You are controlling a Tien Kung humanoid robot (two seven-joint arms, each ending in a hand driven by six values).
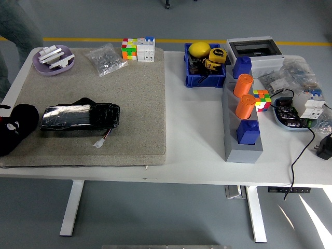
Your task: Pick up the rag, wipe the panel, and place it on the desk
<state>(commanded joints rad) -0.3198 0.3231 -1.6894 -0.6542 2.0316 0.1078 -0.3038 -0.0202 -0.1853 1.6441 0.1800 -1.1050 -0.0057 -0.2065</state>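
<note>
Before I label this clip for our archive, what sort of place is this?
Probably a robotics lab or workshop test bench. A white height-adjustable table carries a blue parts bin holding a yellow tape measure, a grey electrical enclosure box, and clear bags of small hardware. The floor has a yellow marking line.

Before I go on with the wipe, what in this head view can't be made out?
- Left hand: cut off by the left edge; a black mass hides its fingers, and rag cannot be told from hand.
- Right hand: out of view.
- Panel: black and glossy, so any dirt on it is unreadable.
- Blue bin: the yellow items hide what lies under them.
- Clear bags: contents too small to identify.
</note>
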